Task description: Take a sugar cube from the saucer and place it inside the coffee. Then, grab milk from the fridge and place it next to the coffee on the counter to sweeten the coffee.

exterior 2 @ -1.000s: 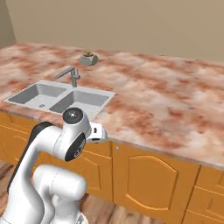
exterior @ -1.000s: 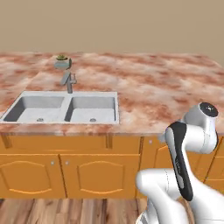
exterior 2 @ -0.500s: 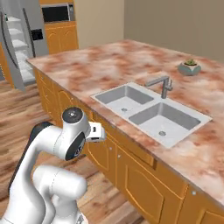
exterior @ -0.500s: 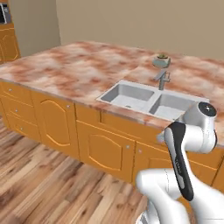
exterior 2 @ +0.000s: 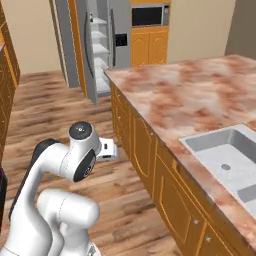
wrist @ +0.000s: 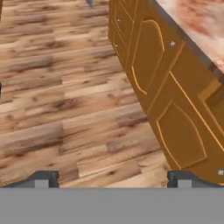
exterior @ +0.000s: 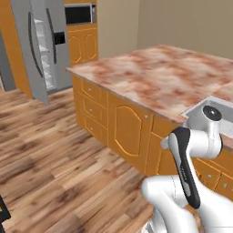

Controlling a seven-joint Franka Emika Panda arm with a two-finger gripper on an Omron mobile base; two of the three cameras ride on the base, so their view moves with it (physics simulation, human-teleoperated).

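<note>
Base had swung left since the earlier frame, bringing the fridge (exterior 2: 100,45) into sight beyond the tabletop (exterior: 159,77); arm tucked, jaws wide and empty, presumably for milk.

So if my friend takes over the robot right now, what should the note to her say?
Gripper: open, holding nothing, pointing down at the wooden floor beside the orange wooden cabinets.
Things: the tall grey fridge stands ahead across the floor with its door open and white shelves showing; the reddish-brown marbled stone counter with the grey sink is to the robot's right. The sugar cube, saucer, coffee and milk can't be made out in these pictures.
Done: can't tell whether the sugar is in the coffee.
Left: reach the fridge, take the milk, set it on the counter next to the coffee.
</note>
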